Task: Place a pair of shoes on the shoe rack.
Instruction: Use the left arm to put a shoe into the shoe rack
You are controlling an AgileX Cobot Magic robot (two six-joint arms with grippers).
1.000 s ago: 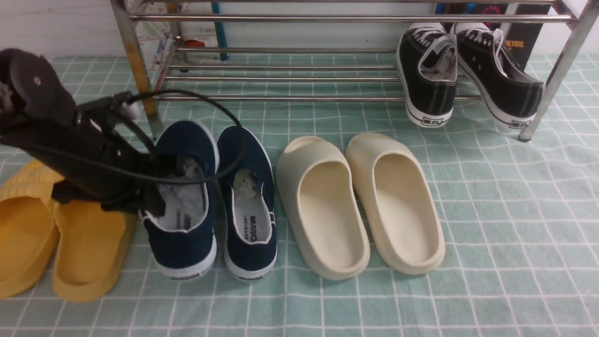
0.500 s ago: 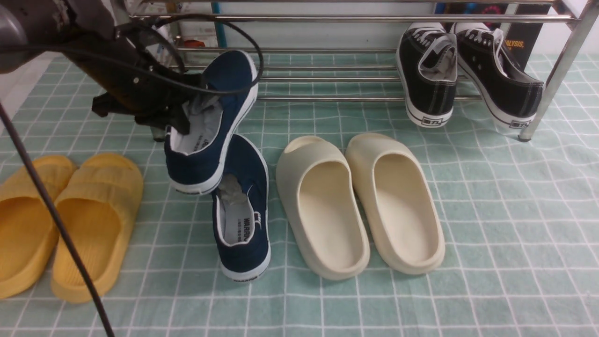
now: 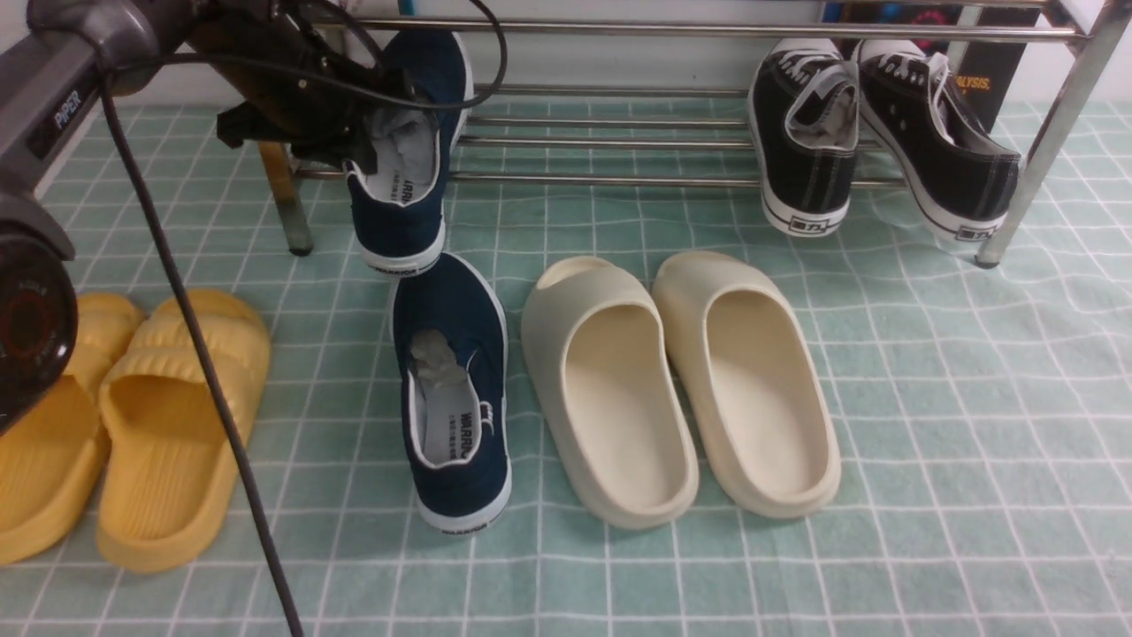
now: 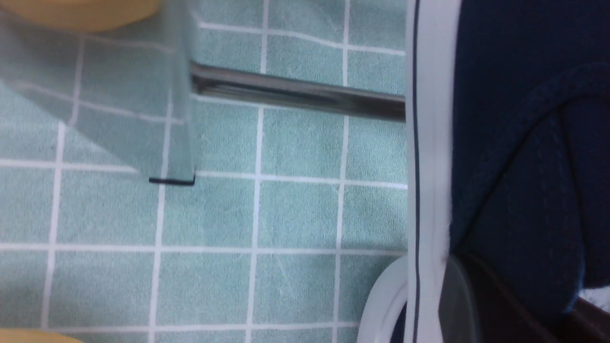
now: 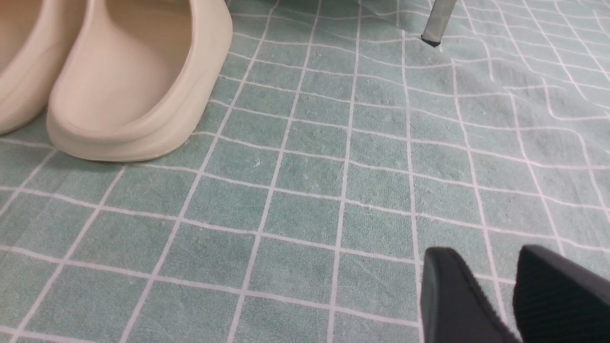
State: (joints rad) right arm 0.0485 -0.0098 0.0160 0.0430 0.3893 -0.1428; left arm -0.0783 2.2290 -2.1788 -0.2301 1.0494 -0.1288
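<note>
Navy canvas fills the left jaws, which are clamped on the collar of one slip-on (image 3: 402, 190). It hangs at the left end of the rack (image 3: 619, 180), heel toward the camera, with its toe and long axis pointing in over the lower bars. Whether the sole touches the front bar cannot be judged. Its partner (image 3: 455, 398) lies on the tabletop (image 3: 973, 398) directly below, toe toward the rack and nearer the left arm (image 3: 53, 97). The right jaws hang low over the tabletop, apart from the cream slides (image 3: 681, 380), holding nothing; they are part open.
</note>
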